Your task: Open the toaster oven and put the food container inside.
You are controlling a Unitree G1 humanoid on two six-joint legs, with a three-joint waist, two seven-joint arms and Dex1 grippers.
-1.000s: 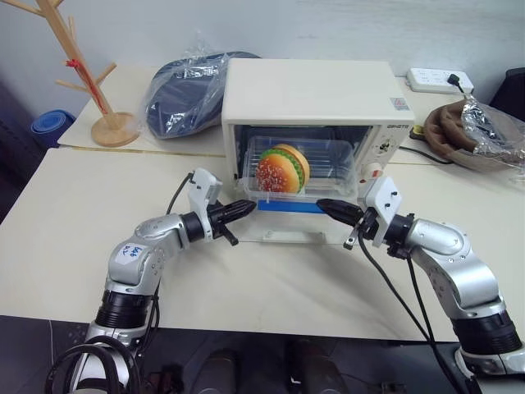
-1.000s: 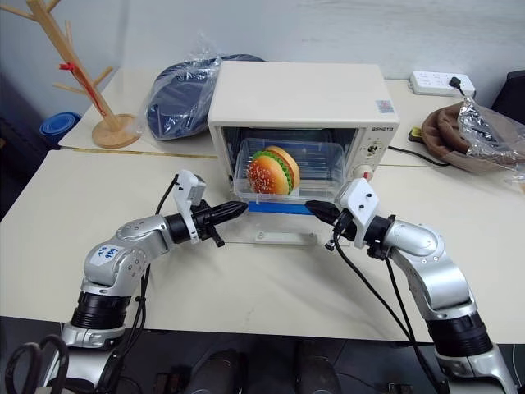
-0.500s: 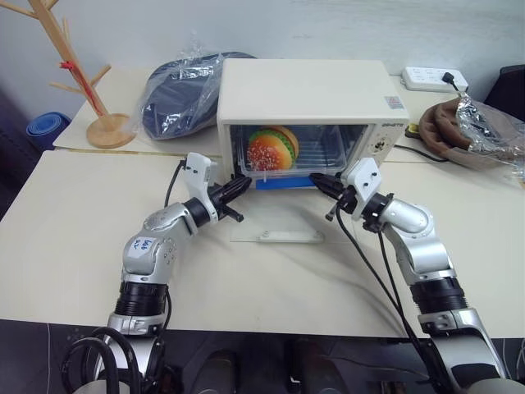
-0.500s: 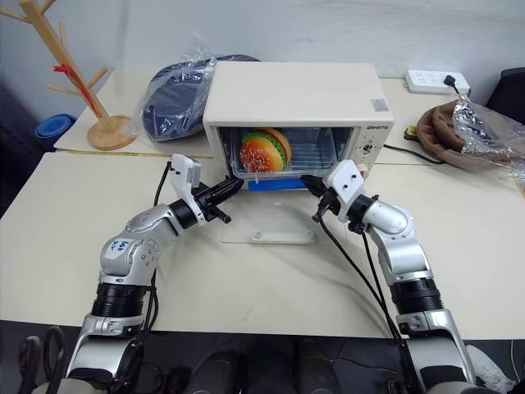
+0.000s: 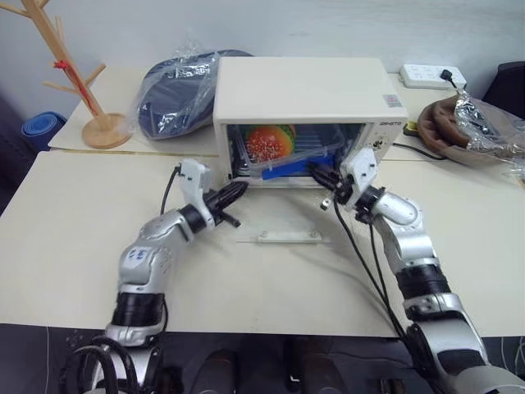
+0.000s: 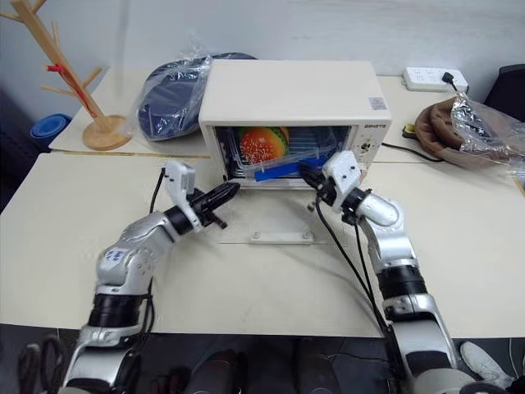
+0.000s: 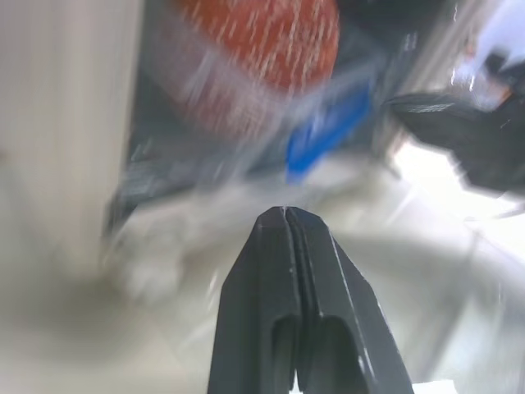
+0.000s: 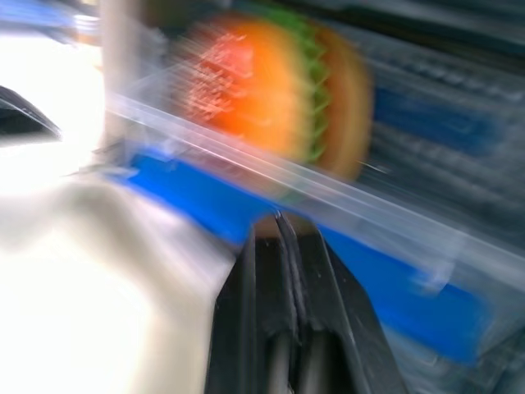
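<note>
The cream-white toaster oven point(image 5: 299, 89) stands at the back of the table with its glass door point(image 5: 283, 215) dropped flat in front and the bar handle point(image 5: 279, 238) nearest me. The clear food container point(image 5: 283, 152), with a toy hamburger point(image 5: 269, 141) inside, sits askew in the oven cavity. Its blue clip strip point(image 5: 297, 163) faces the opening. My right gripper point(image 5: 314, 170) is shut, and its tips press on that strip point(image 8: 205, 209). My left gripper point(image 5: 238, 190) is shut with nothing in it, over the door's left side, apart from the container.
A wooden branch stand point(image 5: 90, 90) and a dark bag in plastic wrap point(image 5: 172, 90) are at the back left. A power strip point(image 5: 431, 75) and a brown plastic-wrapped bundle point(image 5: 472, 123) lie at the back right. A table seam point(image 5: 123, 151) runs behind my arms.
The container has gone deeper into the oven and turned askew. My right gripper followed it forward, while my left gripper stayed near the oven opening.
</note>
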